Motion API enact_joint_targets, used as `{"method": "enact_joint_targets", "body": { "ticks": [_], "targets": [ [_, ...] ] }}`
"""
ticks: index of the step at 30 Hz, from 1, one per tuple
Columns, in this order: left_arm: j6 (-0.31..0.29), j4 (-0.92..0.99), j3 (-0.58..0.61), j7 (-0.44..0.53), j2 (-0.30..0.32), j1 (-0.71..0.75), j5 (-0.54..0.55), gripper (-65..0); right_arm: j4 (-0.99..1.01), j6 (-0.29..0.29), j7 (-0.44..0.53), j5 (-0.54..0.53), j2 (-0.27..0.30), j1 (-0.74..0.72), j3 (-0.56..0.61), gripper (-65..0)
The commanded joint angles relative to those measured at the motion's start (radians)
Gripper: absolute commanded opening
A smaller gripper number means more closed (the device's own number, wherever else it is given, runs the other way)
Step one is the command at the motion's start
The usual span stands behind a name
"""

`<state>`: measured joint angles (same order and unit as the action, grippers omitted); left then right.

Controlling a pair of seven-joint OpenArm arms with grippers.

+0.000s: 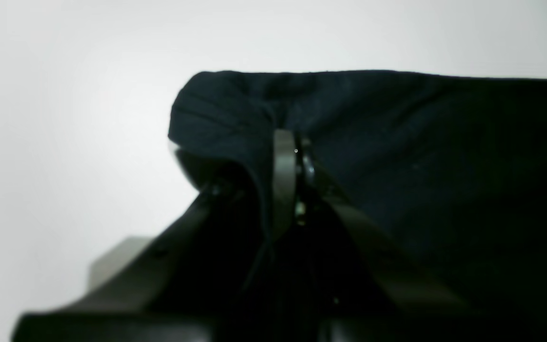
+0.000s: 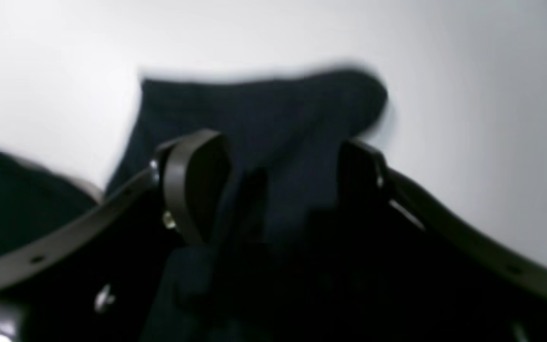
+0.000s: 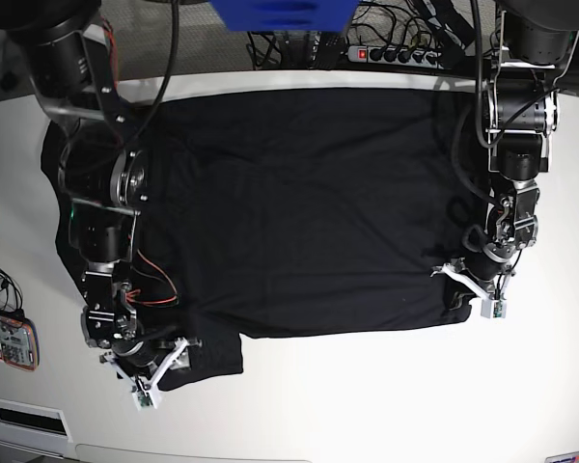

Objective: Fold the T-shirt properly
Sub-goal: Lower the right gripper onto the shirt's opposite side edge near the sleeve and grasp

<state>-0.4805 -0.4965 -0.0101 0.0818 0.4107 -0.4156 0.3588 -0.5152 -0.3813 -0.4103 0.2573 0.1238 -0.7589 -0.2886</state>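
Cloth is the whole matter here: the black T-shirt (image 3: 289, 207) lies spread across the white surface (image 3: 367, 395), filling most of its middle, with its lower edge nearest the camera in the base view and one flap (image 3: 207, 359) sticking out below that edge on the view's left. It lies mostly flat, which suits a fold that starts from the near corners.

The left pincer (image 1: 295, 156) sits at the shirt's lower corner on the base view's right. In its wrist view the jaws are pressed together with a ridge of fabric bunched between them, so it is clamped on the T-shirt. Holding the corner this way would let the arm carry that edge over the body of the garment.

The right pincer (image 2: 273, 175) is at the protruding flap on the opposite side. Its wrist view is blurred, but the two fingers (image 2: 193, 185) stand clearly apart with a fold of dark cloth draped in the gap. Whether that cloth is gripped or merely lying between them, I cannot tell; the wide gap suggests it is loose.

Judging by this, the fold is at an early stage, with both arms set at the near edge so the two corners can go over together.
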Motion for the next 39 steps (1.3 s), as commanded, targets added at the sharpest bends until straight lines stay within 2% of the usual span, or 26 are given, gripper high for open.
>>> {"method": "enact_joint_targets", "body": {
  "ticks": [1,4,8,10,18,36,37,39],
  "targets": [
    [0.018,0.006,0.006,-0.092,0.006,0.005,-0.047,-65.0,0.017,0.000,0.023,-0.003,0.017,-0.020,0.002,-27.1],
    [0.018,0.006,0.006,-0.090,0.006,0.005,-0.047,-65.0,0.103,0.003,0.087,-0.003,0.046,-0.053,0.005,-27.1],
    [0.018,-0.052,0.006,-0.090,0.006,0.022,-0.047,-65.0,0.185,0.084,0.202,-0.002,0.049,-0.077,0.005,-27.1],
    [0.018,-0.087,0.006,-0.090,0.006,0.039,-0.047,-65.0,0.212,0.107,0.255,-0.002,0.049,-0.077,0.005,-27.1],
    [0.018,-0.113,0.006,-0.092,0.006,0.051,-0.047,-65.0,0.330,0.109,0.351,0.000,0.049,-0.073,0.007,-27.1],
    [0.018,-0.113,0.006,-0.092,0.006,0.063,-0.047,-65.0,0.336,0.110,0.353,-0.002,0.050,0.023,0.007,-27.4],
    [0.018,-0.115,0.006,-0.092,0.006,0.071,-0.047,-65.0,0.343,0.109,0.351,-0.002,0.049,0.028,0.007,-28.2],
    [0.018,-0.115,0.006,-0.092,0.006,0.076,-0.047,-65.0,0.353,0.109,0.351,-0.002,0.047,0.031,0.007,-35.0]
  ]
}}
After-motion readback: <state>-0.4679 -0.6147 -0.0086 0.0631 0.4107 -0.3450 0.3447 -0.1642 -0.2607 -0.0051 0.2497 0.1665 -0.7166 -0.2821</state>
